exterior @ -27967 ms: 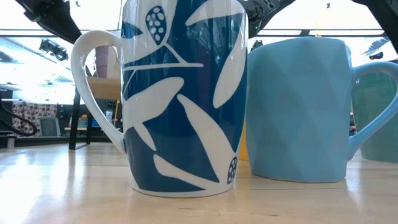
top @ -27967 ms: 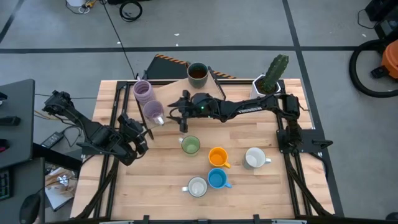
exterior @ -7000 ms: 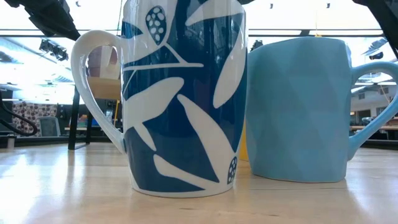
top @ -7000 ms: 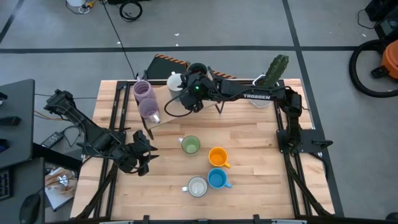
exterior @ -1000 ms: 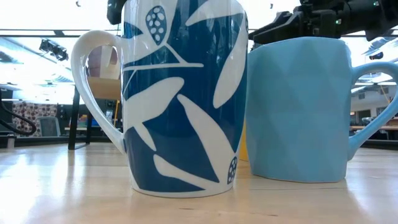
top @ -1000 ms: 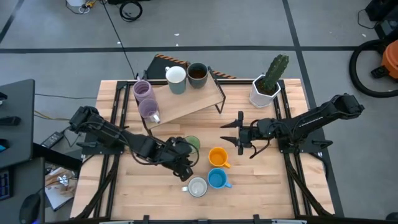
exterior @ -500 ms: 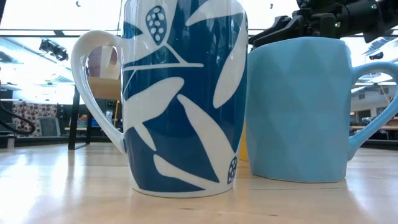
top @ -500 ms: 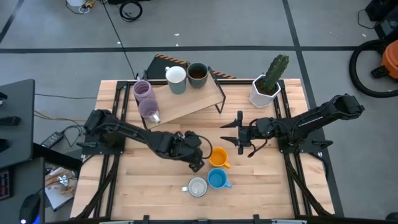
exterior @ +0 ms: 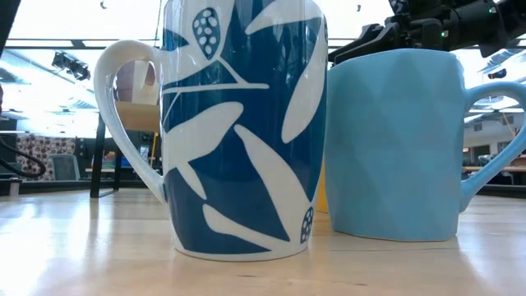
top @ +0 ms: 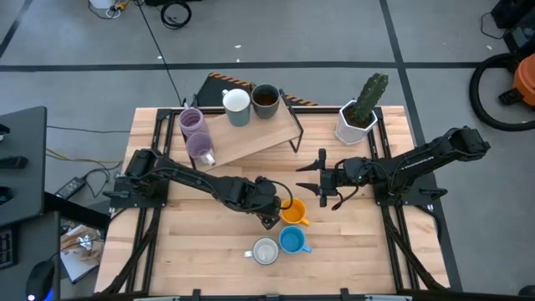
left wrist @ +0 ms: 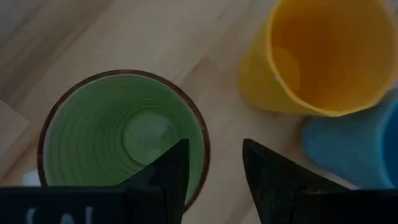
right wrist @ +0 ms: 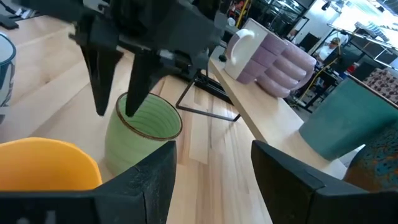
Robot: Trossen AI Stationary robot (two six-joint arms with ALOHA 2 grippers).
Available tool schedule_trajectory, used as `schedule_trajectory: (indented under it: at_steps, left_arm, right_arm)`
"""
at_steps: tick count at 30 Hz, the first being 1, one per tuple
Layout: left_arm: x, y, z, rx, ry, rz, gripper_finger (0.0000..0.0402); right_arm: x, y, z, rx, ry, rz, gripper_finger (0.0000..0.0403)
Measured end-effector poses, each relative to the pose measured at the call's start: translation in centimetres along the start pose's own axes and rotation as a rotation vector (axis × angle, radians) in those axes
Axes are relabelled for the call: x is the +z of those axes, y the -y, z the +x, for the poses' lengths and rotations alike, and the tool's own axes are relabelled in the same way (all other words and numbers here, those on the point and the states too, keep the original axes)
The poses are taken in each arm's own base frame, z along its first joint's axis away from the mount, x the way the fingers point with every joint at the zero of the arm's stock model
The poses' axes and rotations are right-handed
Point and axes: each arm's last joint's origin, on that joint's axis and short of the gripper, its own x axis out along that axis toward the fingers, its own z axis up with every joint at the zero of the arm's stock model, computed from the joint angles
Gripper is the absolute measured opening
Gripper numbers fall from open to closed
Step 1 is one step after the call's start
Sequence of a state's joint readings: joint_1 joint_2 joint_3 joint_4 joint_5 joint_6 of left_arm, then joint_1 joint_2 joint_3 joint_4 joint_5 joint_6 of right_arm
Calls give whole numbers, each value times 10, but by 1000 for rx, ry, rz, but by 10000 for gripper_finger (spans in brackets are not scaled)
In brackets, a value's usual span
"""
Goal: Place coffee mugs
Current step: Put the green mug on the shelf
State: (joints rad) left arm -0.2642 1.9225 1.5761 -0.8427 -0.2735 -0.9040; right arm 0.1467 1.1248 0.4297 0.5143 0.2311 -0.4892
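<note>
While left gripper (top: 269,209) hovers over green mug (left wrist: 121,140) mid-table, fingers spread astride rim, not yet gripping — pickup step. Next: lower, pinch wall, lift toward shelf (top: 251,138) at far edge. Right gripper (top: 323,180) waits nearby, spread — empty

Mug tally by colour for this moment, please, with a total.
Purple mugs: 2
Blue-and-white mug: 1
Teal mug: 1
Green mug: 1
Orange mug: 1
Light blue mug: 1
Dark brown mug: 1
Total: 8 mugs

Orange mug (top: 292,210) beside green mug (left wrist: 124,137)
</note>
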Motion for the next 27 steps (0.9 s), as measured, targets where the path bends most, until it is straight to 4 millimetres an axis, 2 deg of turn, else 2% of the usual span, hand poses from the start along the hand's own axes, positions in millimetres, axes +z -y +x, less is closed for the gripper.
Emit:
schedule_trajectory:
  at_steps: [10, 13, 18, 19, 23, 27]
  left_arm:
    - [-5, 1, 18, 56, -16, 120, 144]
    - [-6, -2, 19, 58, -57, 146, 111]
    - [-7, -1, 18, 30, -97, 201, 25]
    - [-7, -1, 17, 21, -107, 207, 23]
    - [-3, 1, 4, -34, -145, 270, 23]
    - [12, 4, -35, -68, -149, 390, 23]
  right_arm:
    - [0, -1, 0, 23, 12, 8, 214]
    - [0, -1, 0, 23, 12, 8, 214]
    - [0, -1, 0, 24, 12, 8, 214]
    - [0, -1, 0, 24, 13, 8, 214]
    - [0, -1, 0, 24, 12, 11, 214]
    - [0, -1, 0, 24, 13, 11, 214]
